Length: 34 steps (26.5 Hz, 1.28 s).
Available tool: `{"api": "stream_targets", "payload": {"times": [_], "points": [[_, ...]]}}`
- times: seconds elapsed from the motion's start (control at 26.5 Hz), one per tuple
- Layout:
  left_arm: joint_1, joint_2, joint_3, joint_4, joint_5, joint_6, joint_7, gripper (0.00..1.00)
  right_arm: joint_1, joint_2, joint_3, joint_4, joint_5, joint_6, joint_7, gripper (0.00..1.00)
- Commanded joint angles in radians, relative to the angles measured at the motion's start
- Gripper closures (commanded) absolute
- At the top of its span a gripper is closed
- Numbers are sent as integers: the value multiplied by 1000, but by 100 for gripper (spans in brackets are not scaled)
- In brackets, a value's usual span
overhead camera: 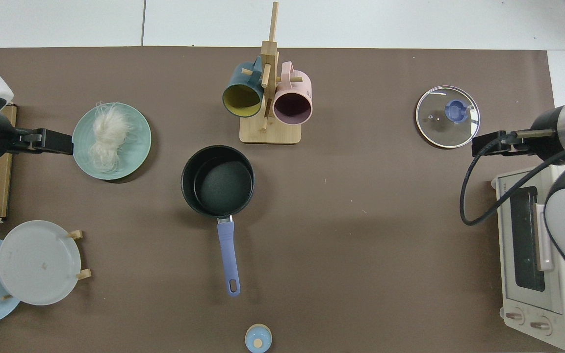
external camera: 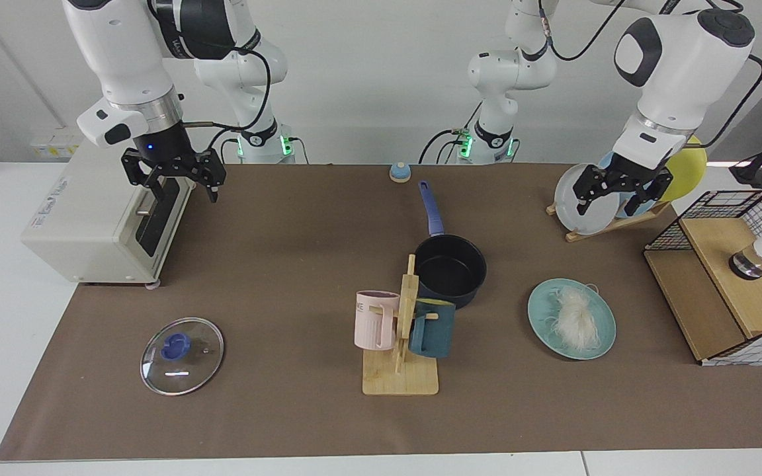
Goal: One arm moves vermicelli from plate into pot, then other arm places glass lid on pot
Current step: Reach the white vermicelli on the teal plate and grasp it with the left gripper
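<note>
The vermicelli [external camera: 576,317] [overhead camera: 108,135] lies in a loose white bundle on the teal plate [external camera: 543,307] [overhead camera: 138,147]. Left of it in the facing view stands the empty dark pot [external camera: 450,268] [overhead camera: 223,184], its blue handle pointing toward the robots. The glass lid [external camera: 182,357] [overhead camera: 447,117] rests flat on the brown mat, blue knob up. My left gripper [external camera: 609,201] [overhead camera: 69,142] hangs open in the air beside the plate, in front of the plate rack in the facing view. My right gripper [external camera: 184,192] [overhead camera: 475,147] hangs open before the toaster oven, close to the lid in the top view.
A wooden mug stand [external camera: 401,370] with a pink mug and a dark teal mug stands just in front of the pot. A toaster oven [external camera: 103,225], a plate rack [external camera: 586,198], a wire-and-wood shelf [external camera: 725,284] and a small blue-topped knob [external camera: 399,172] line the mat's edges.
</note>
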Motion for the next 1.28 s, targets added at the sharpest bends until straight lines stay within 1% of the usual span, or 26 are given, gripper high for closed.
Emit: {"api": "stream_targets", "payload": {"times": [0.0,0.23,0.49,0.64,0.79,0.98,1.09,1.25], "points": [[-7,-7,1,-6,17,-13,-12,0,-5,-19,6,-22,7,-7,-8,0],[-9,-4,0,3,19,-13,-15,0,-5,-23,6,-23,7,-49,-23,0],[-3,16,1,24,17,-12,-18,0,-7,-23,6,-23,9,-52,-64,0],[-3,62,1,70,19,-15,-15,0,-8,-25,6,-25,9,-53,-64,0],[0,91,0,78,17,10,-12,0,-7,-28,6,-31,9,-55,-64,0],[2,151,0,74,19,103,-12,0,-10,-28,6,-31,9,-53,-64,0],[3,171,1,58,17,160,-12,0,-13,-28,6,-31,9,-53,-66,0],[6,231,1,58,20,252,-12,0,-14,-26,6,-31,9,-52,-64,0]]}}
